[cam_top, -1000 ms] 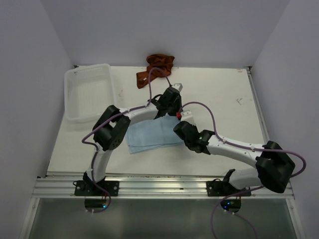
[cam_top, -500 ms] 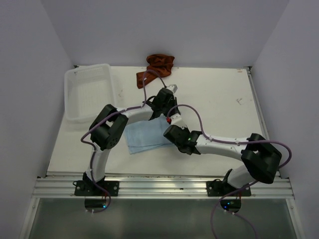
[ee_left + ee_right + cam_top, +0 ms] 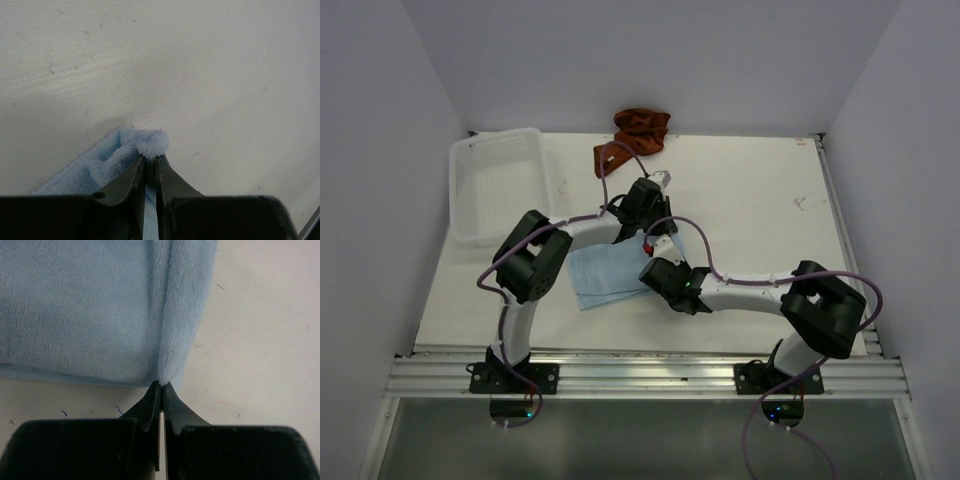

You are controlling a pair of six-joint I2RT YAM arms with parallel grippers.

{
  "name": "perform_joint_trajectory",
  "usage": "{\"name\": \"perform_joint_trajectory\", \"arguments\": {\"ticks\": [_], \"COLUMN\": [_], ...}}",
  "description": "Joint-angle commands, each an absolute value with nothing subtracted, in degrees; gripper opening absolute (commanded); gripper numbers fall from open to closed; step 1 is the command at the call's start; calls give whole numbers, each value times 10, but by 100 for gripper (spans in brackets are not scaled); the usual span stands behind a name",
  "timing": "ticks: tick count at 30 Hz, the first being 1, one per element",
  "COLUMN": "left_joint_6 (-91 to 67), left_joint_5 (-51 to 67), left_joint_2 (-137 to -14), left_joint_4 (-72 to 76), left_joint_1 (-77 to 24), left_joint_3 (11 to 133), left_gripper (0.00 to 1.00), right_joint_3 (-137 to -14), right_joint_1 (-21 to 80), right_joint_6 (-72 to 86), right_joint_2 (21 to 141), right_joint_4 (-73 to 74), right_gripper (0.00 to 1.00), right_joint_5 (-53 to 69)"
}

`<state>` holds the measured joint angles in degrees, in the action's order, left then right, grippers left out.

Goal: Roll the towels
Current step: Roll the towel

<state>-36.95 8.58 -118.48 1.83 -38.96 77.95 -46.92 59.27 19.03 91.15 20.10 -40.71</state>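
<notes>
Bending in toward the middle of the scuffed white tabletop, both arms meet over the fluffy light-blue terry towel, which lies there mostly flat, with its right edge turned over in a soft, rounded fold. The left gripper has its dark tapered fingers pressed together on a plush tuft at the towel's far corner. The right gripper pinches the folded edge at its near end.
</notes>
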Motion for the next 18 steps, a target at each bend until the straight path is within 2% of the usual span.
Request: {"name": "perform_joint_trajectory", "arguments": {"ticks": [1,10,18], "left_joint_6": [-353,-340,-338], "left_joint_5": [64,53,47], "left_joint_2": [-1158,-1165,-1164], "left_joint_4": [62,66,105], "left_joint_1": [-376,-374,-374], "left_joint_3": [767,760,715], "left_gripper": [14,12,8], "right_joint_3": [-469,-457,-436], "right_joint_1": [597,590,548], "right_joint_6": [203,225,245], "right_joint_2": [917,923,892], "right_joint_4": [174,140,117], "right_gripper": [0,0,9], "right_joint_5": [-396,-367,-309]}}
